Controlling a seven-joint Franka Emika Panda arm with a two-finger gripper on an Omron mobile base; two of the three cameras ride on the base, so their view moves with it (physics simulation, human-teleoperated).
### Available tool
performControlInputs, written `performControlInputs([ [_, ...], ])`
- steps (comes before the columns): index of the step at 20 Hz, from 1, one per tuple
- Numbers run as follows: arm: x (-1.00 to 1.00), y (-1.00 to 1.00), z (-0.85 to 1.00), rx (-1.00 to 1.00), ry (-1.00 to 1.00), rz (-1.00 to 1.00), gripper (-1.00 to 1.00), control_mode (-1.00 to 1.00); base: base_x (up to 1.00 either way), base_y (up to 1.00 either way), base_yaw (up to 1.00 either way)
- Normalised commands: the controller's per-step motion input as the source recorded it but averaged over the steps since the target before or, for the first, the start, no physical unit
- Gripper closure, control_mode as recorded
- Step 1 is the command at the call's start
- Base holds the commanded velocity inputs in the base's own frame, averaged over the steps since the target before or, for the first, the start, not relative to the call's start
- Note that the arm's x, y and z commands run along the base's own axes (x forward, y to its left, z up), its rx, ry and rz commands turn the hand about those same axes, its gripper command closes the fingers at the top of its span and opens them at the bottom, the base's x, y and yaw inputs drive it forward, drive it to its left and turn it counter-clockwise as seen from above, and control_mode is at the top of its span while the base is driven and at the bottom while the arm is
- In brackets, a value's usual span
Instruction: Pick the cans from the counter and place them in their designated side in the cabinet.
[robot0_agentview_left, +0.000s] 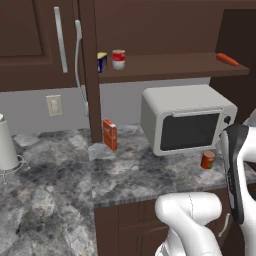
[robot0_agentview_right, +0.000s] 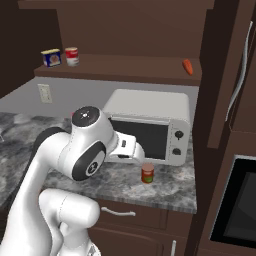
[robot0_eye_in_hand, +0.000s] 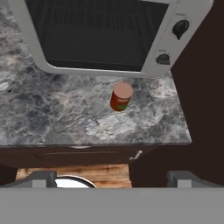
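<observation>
Orange-red cylindrical can (robot0_eye_in_hand: 120, 96) upright on grey marbled stone counter (robot0_eye_in_hand: 52, 118), ahead of pincer (robot0_eye_in_hand: 112, 178), apart from it, nothing held. Pincer jaws spread wide. White microwave (robot0_eye_in_hand: 109, 35) just beyond can. Red can with cream-white band (robot0_agentview_left: 118, 59) on dark brown cabinet shelf (robot0_agentview_left: 165, 67), far above.

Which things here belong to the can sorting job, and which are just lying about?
Job: orange-red can on the counter, red-and-white can on the cabinet shelf.
Lying about: microwave, blue-and-yellow container, orange-red box, carrot.

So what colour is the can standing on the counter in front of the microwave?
Orange-red, with a small green patch low on its side; the can shows best in the hand view.
</observation>
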Motion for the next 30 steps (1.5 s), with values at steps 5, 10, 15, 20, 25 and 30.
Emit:
performControlInputs([
  [5, 0.15, -0.02, -0.17, 0.0, 0.0, 0.0, -1.0, -1.0, 0.0, 0.0, 0.0],
  [10, 0.15, -0.05, -0.21, 0.0, 0.0, 0.0, -1.0, -1.0, 0.0, 0.0, 0.0],
  [15, 0.15, -0.04, -0.23, 0.0, 0.0, 0.0, -1.0, -1.0, 0.0, 0.0, 0.0],
  [20, 0.17, -0.04, -0.18, 0.0, 0.0, 0.0, -1.0, -1.0, 0.0, 0.0, 0.0],
  [25, 0.18, -0.04, -0.17, 0.0, 0.0, 0.0, -1.0, -1.0, 0.0, 0.0, 0.0],
  [30, 0.16, -0.08, -0.16, 0.0, 0.0, 0.0, -1.0, -1.0, 0.0, 0.0, 0.0],
])
